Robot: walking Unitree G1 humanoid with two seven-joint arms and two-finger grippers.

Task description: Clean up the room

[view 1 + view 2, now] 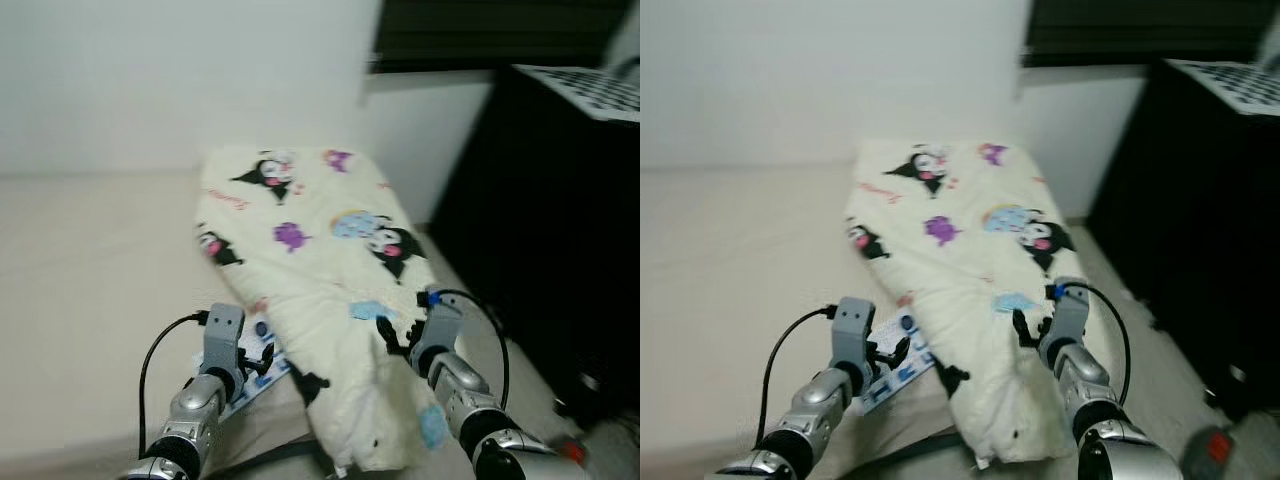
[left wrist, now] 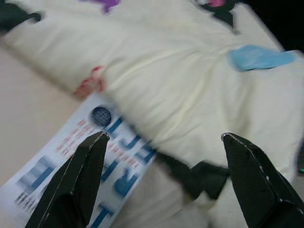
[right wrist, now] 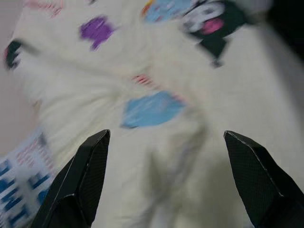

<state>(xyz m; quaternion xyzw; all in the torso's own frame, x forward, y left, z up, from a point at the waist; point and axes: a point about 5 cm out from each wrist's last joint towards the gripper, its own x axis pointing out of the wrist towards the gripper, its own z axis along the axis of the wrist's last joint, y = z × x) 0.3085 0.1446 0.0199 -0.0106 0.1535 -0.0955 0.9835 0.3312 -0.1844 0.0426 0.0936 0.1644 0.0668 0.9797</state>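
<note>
A cream blanket (image 1: 320,260) printed with black, purple and blue cartoon figures lies crumpled in a long heap on the beige bed (image 1: 80,300). A white leaflet with blue print (image 1: 250,375) pokes out from under its left edge. My left gripper (image 1: 262,360) hovers open over that leaflet, beside the blanket's near end; in the left wrist view the leaflet (image 2: 90,156) and blanket (image 2: 190,85) lie between its spread fingers. My right gripper (image 1: 392,335) is open just above the blanket's right side, near a blue patch (image 3: 152,109).
A tall black cabinet (image 1: 560,220) stands close on the right, with a narrow strip of floor between it and the bed. A checkered board (image 1: 590,90) lies on top of it. A white wall (image 1: 150,80) runs behind. A small red object (image 1: 1220,447) sits at the lower right.
</note>
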